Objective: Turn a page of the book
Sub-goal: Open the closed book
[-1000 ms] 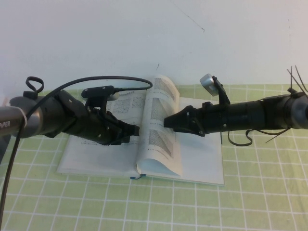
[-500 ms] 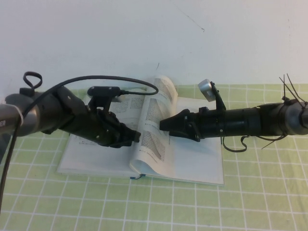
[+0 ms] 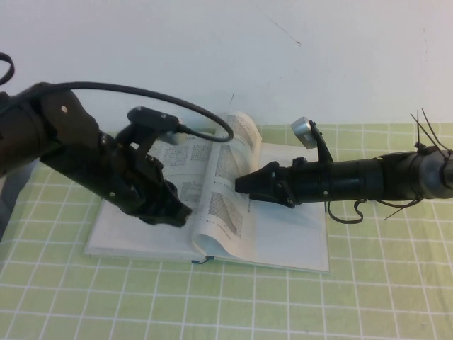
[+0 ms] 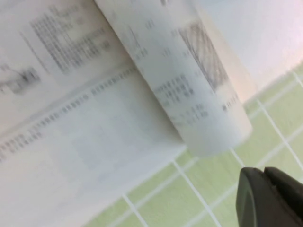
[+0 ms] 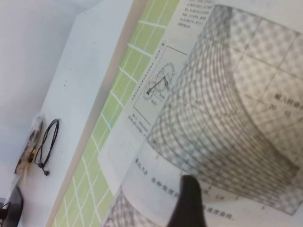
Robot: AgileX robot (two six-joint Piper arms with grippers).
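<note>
Green checked tablecloth w/ white grid (image 3: 368,297) under my workspace. White wall (image 3: 212,57) at 12 o'clock. Small black cord loop (image 5: 47,142) lies on white surface beyond the cloth.

Under me: light green cloth w/ white grid lines (image 3: 283,304) covering the tabletop, front edge to far edge. Behind far edge: plain white wall (image 3: 141,49), thin dark hairline mark (image 3: 283,32) twd far right corner. Light even, soft shadows.

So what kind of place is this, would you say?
Probably a lab test bench: the book lies open on a green checked mat against a bare white wall, left pincer and right pincer over it.
</note>
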